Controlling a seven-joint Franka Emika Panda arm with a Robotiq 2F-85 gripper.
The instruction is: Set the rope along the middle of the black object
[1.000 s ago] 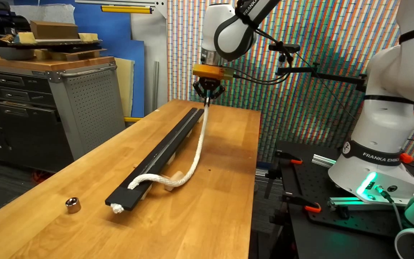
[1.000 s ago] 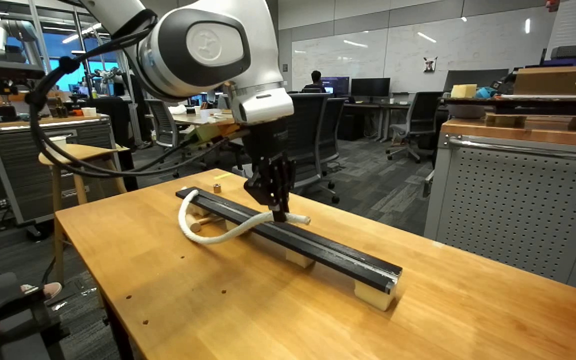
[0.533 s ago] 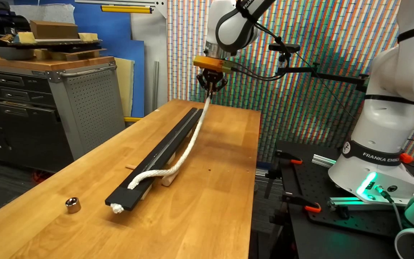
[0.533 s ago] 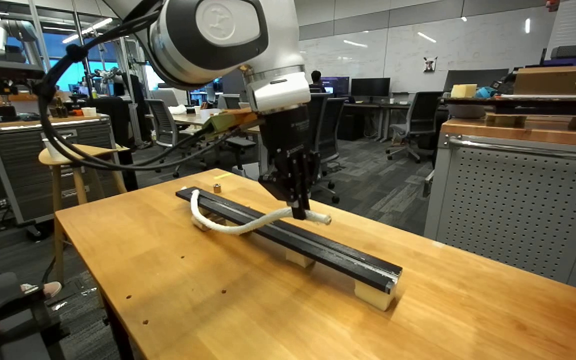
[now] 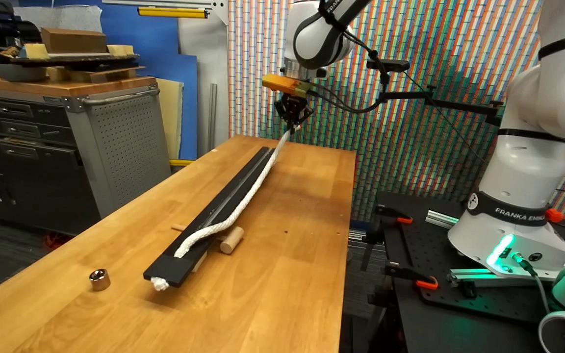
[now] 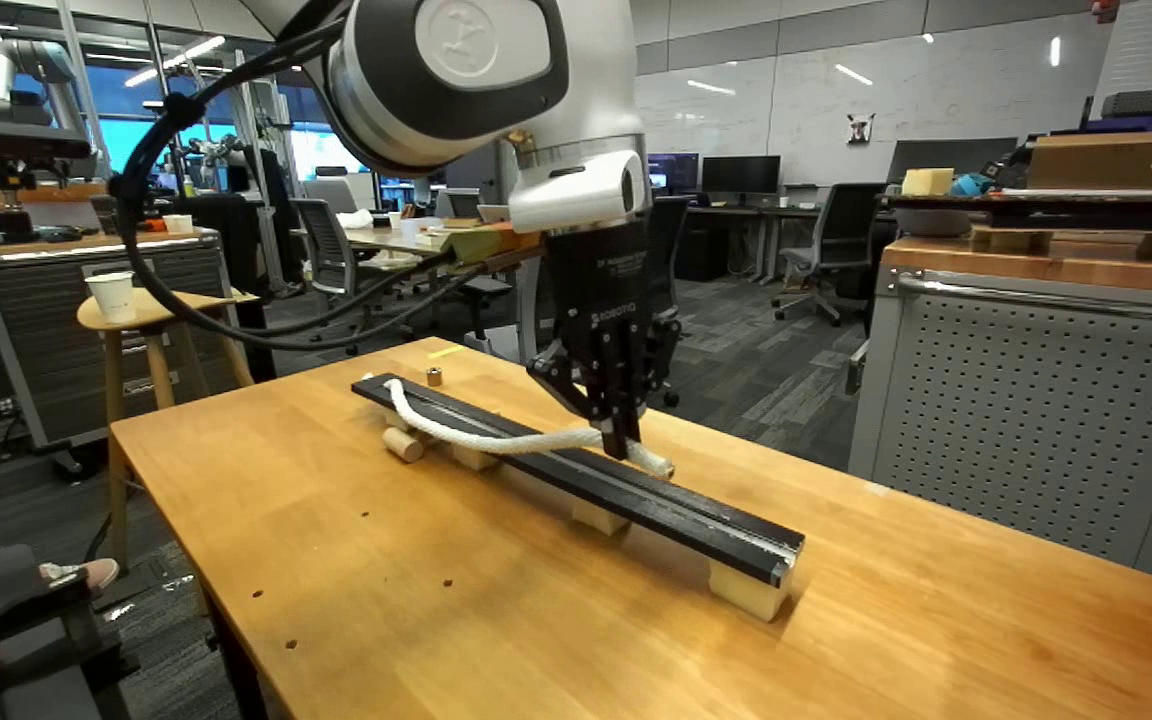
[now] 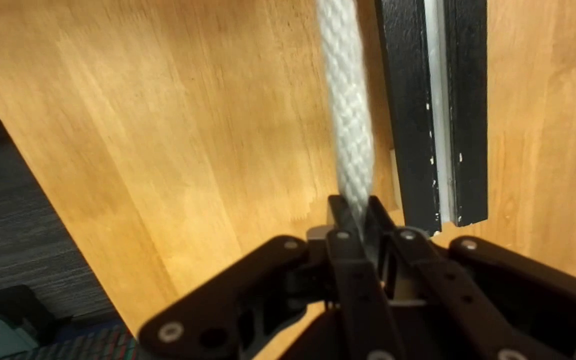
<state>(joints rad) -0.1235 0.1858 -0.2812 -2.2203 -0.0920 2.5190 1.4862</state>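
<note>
The cream-white rope (image 5: 249, 197) emerges at one end of the black bar (image 5: 211, 211), where a frayed tip sticks out past a flat black end piece. From there it leaves the groove, slants across the bar's side and rises to my gripper (image 5: 292, 128). My gripper (image 6: 620, 448) is shut on the rope (image 6: 536, 441) near its free end, above the table; a short tail hangs beyond the fingers. In the wrist view the rope (image 7: 347, 95) runs into the fingertips (image 7: 354, 202), left of the grooved bar (image 7: 410, 125) and apart from it there.
The bar (image 6: 686, 512) rests on pale blocks (image 6: 748, 592) on the wooden table (image 6: 536, 620). A wooden peg (image 5: 232, 240) lies beside the bar near the rope's fixed end. A small metal ring (image 5: 100, 279) stands near that end. A drawer cabinet (image 5: 115, 147) stands beyond the table.
My gripper has moved farther from the rope's fixed end, pulling the rope. The rope's sag has straightened and drawn nearer the bar. The wooden peg has shifted and is uncovered.
</note>
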